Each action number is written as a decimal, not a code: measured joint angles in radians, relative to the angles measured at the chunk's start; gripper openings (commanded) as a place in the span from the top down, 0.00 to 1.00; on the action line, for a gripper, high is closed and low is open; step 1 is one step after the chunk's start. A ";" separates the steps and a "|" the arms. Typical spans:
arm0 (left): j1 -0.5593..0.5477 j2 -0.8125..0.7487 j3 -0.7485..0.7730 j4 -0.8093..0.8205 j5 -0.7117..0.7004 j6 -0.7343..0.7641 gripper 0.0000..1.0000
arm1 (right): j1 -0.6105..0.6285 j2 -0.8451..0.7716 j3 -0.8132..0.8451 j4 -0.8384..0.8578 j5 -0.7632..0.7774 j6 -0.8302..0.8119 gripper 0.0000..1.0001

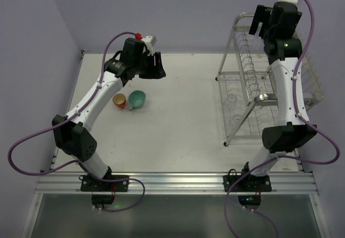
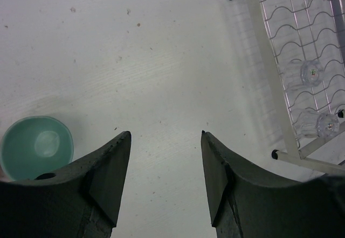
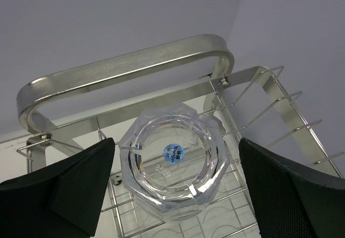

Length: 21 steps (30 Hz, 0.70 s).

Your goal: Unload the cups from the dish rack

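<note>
Mid-frame, we see our right gripper (image 3: pixel 175 157) spread around the clear faceted glass tumbler (image 3: pixel 171 165), seemingly without touching it; our left gripper (image 2: pixel 165 141) is likewise spread.

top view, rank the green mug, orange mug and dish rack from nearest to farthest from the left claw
1. green mug: just below and left of the left claw in the picture
2. orange mug: beside the green mug, further left
3. dish rack: far off on the right side
</note>
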 measured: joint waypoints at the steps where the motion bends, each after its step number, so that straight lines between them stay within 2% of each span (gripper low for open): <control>1: 0.000 0.000 0.000 0.000 0.000 0.000 0.41 | -0.001 0.000 0.000 0.000 0.000 0.000 0.01; 5: 0.000 0.000 0.000 0.000 0.000 0.000 0.41 | -0.005 0.001 0.004 0.000 -0.001 0.000 0.04; 8: 0.000 -0.003 0.000 -0.001 0.000 0.001 0.41 | -0.006 0.002 0.012 0.000 -0.003 0.002 0.11; 12: 0.000 -0.009 0.000 -0.001 0.000 0.001 0.41 | -0.010 0.020 0.044 -0.004 -0.014 0.011 0.32; 15: 0.000 -0.013 0.000 -0.001 0.000 0.002 0.41 | -0.015 0.027 0.049 0.000 -0.019 0.019 0.28; 16: 0.000 -0.014 0.000 -0.001 0.000 0.002 0.41 | -0.016 0.027 0.049 0.000 -0.021 0.020 0.18; 17: 0.000 -0.015 0.000 -0.001 0.000 0.002 0.41 | -0.016 0.027 0.049 0.000 -0.023 0.024 0.15; 21: 0.000 -0.019 0.000 -0.001 0.002 0.002 0.41 | -0.017 0.031 0.048 -0.015 -0.032 0.027 0.11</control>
